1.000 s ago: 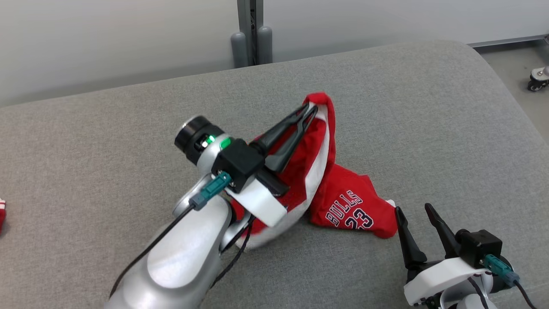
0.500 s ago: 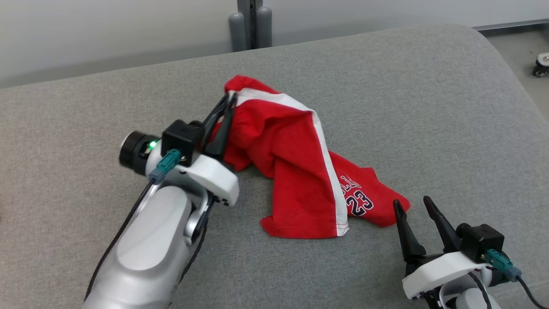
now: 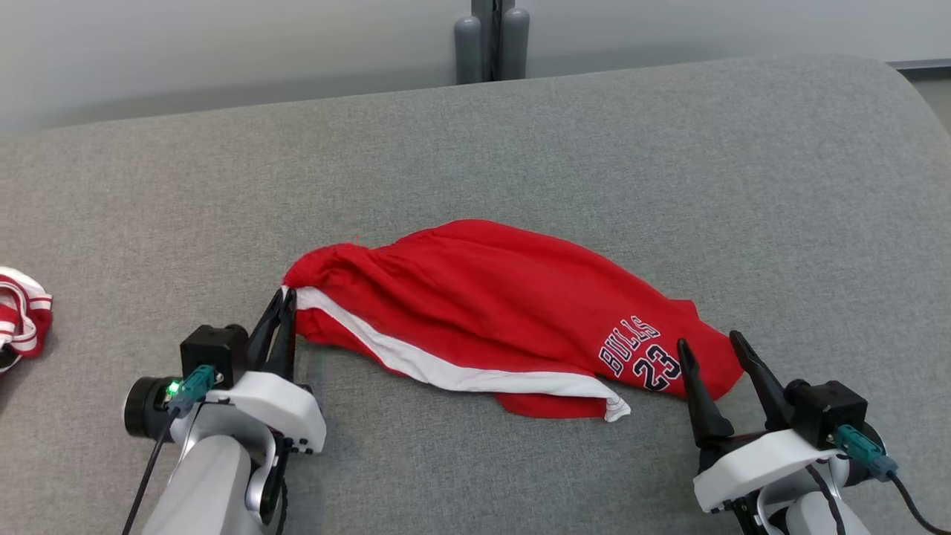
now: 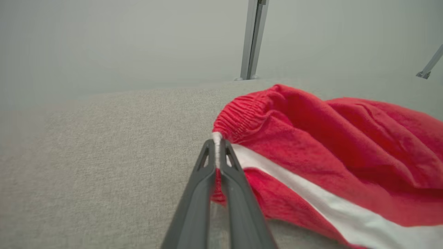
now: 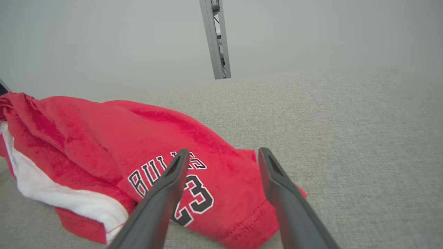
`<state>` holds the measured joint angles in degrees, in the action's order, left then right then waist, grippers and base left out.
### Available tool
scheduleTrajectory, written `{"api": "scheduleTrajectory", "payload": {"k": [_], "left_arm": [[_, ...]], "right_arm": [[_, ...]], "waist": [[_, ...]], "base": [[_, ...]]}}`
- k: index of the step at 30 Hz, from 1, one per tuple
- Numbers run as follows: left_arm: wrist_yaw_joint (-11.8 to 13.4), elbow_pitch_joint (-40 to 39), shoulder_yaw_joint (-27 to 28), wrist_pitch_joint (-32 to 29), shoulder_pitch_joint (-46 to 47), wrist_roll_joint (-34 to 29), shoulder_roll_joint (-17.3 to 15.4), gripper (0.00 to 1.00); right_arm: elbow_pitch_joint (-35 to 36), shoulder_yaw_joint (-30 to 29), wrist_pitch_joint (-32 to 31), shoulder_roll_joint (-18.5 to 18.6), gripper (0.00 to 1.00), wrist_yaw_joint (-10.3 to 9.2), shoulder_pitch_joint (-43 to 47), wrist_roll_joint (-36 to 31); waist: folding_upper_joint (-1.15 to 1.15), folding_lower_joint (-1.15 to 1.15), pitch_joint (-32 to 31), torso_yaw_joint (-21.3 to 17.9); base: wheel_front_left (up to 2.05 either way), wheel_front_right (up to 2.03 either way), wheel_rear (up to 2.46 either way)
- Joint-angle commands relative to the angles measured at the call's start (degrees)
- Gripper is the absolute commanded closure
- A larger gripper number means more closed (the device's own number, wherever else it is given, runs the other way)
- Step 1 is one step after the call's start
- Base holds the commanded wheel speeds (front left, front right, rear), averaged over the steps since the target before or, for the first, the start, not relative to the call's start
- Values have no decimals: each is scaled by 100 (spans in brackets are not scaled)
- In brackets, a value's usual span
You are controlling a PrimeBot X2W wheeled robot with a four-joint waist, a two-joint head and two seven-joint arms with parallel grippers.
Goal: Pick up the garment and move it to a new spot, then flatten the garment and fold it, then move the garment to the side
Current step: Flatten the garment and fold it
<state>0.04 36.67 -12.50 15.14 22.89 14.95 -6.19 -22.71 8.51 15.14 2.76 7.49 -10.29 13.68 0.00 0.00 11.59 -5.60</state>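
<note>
Grey cushion [image 3: 520, 148], left end effector [image 3: 286, 294] pinching red shorts [image 3: 483, 297], right end effector [image 3: 707, 340] spread apart

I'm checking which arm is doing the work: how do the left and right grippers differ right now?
The left gripper is shut, pinching the red shorts at a corner of the elastic waistband; the right gripper is open, holding nothing. The left sits at the waistband end; the right at the hem end, by the BULLS 23 print. Both have dark fingers, low over the grey cushion.
</note>
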Motion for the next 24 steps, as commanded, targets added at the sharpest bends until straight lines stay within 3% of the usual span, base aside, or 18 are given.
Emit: {"api": "scheduleTrajectory", "payload": {"k": [1, 2, 16, 24], "left_arm": [[-27, 27, 49, 1, -62, -75, -7, 28], [-43, 59, 96, 1, -104, -103, 3, 0], [77, -545, 1002, 2, -1070, -482, 203, 0], [-39, -920, 1221, 1, -1819, -545, 310, 0]], "right_arm": [[20, 16, 1, 30, 0, 1, -53, -4], [19, 28, 1, 30, 0, 1, -59, -4], [-99, 260, 1, 29, 0, 1, 223, -21], [-429, 817, 1, 82, 0, 1, 507, 21]], "waist": [[0, 0, -34, 36], [0, 0, -53, 54], [0, 0, -556, 109], [0, 0, -804, 284]], "base": [[0, 0, 0], [0, 0, 0], [0, 0, 0], [0, 0, 0]]}}
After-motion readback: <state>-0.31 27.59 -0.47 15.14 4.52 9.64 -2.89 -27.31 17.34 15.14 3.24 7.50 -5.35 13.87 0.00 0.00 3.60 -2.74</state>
